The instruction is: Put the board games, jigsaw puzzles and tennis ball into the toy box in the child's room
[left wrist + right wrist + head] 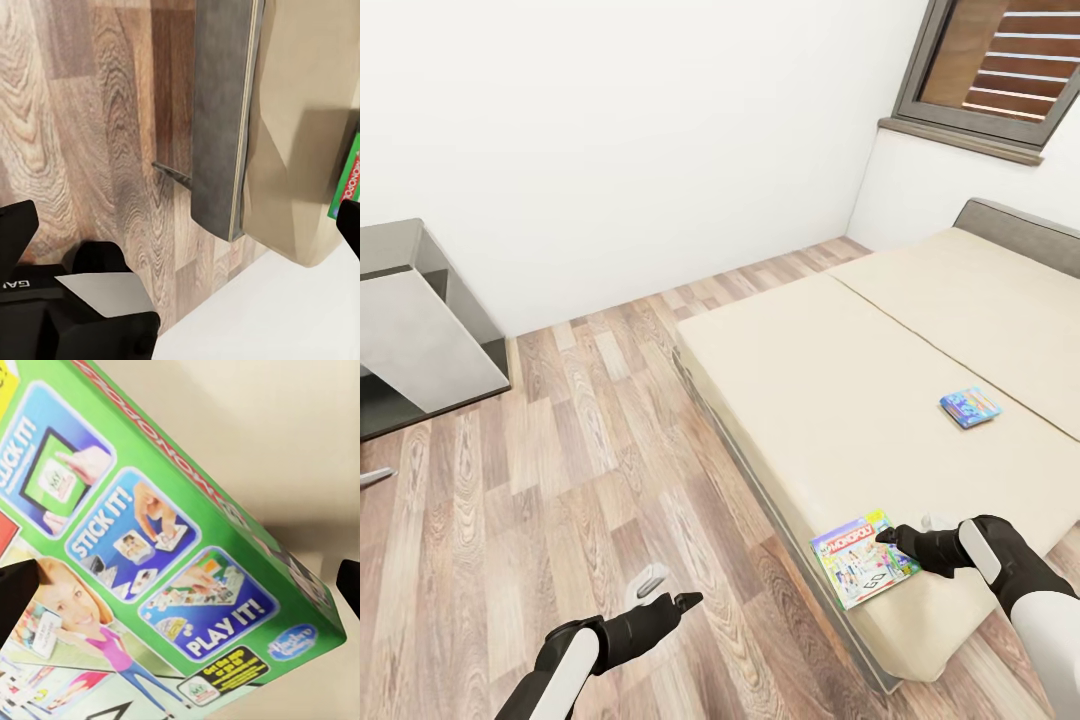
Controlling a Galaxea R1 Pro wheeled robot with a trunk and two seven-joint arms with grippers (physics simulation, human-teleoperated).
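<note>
- Green board game box, face panels: "STICK IT!", "PLAY IT!", part of "CLICK IT!"; "Hasbro" logo at corner.
- Same box, top edge in head view: "MONOPOLY".
- Blue box on bed: print unreadable.

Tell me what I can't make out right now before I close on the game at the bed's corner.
- Green game box, head view: the right gripper covers its near edge, so contact is unclear.
- Same box, right wrist view: cut off by the frame.
- Blue game box, head view: print too small to read.
- Grey cabinet, head view: cut off at the frame edge.
</note>
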